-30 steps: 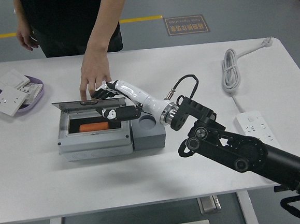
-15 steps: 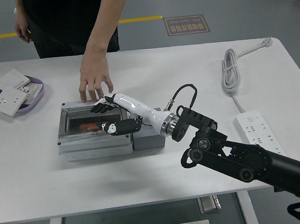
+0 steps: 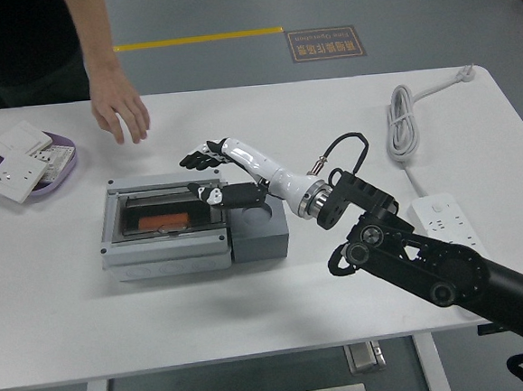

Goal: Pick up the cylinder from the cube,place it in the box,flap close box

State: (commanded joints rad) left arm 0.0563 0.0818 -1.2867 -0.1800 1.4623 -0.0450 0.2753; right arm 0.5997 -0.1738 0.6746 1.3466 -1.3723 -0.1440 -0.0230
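Observation:
The grey box [image 3: 162, 253] sits at the table's middle left with its clear lid [image 3: 125, 193] folded down flat. The orange cylinder [image 3: 162, 221] lies inside and shows through the lid. The grey cube [image 3: 263, 232] with a round hollow in its top stands against the box's right side. My right hand [image 3: 207, 171] is raised just above the box's far right corner, fingers spread and holding nothing. A person's hand [image 3: 119, 112] hovers above the table's far left, apart from the box.
A purple dish [image 3: 64, 161] with white wall switches [image 3: 13, 174] sits at the far left. A coiled white cable [image 3: 402, 121] and a white power strip [image 3: 450, 226] lie at the right. The person stands at the far side, top left.
The lid went from standing open to flat and closed. My right hand drew back slightly to the right. The person's hand left the lid and moved away to the far left.

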